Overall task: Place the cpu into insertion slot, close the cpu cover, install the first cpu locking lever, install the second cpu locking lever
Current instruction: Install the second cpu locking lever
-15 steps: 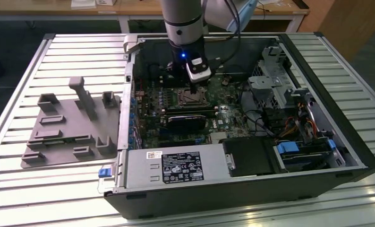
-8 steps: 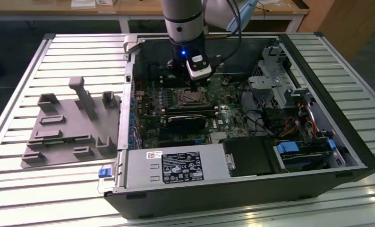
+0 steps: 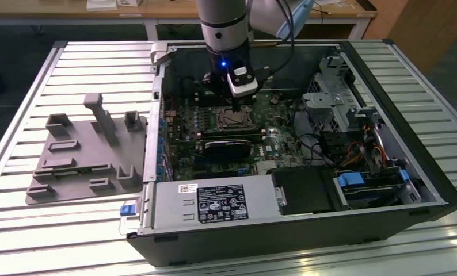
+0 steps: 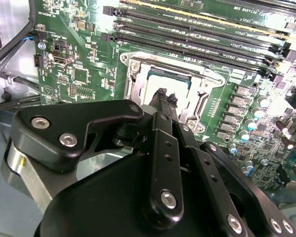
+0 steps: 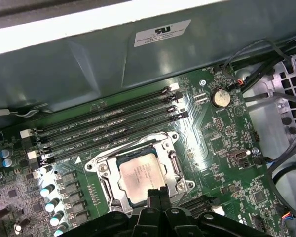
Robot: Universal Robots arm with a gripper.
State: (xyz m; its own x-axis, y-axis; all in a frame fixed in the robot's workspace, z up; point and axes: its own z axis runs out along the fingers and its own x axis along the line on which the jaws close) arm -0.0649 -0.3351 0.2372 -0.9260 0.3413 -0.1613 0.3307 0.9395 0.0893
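The cpu (image 5: 139, 173) lies flat in the insertion slot (image 5: 102, 170), its silver top showing; it also shows in the second wrist view (image 4: 173, 78). The cpu cover (image 5: 173, 157) lies down as a silver frame around the chip. My gripper (image 5: 156, 193) hangs right over the chip's near edge, its dark fingertips (image 4: 161, 94) close together with nothing between them. In the exterior view the gripper (image 3: 239, 107) points down into the open computer case just above the slot (image 3: 232, 119). I cannot tell how the locking levers stand.
Long black memory slots (image 5: 108, 126) run beside the socket. A black block (image 3: 224, 146) sits nearby. Cables and a drive cage (image 3: 332, 103) fill the case on the exterior view's right. A grey fixture tray (image 3: 83, 155) lies outside the case on its left.
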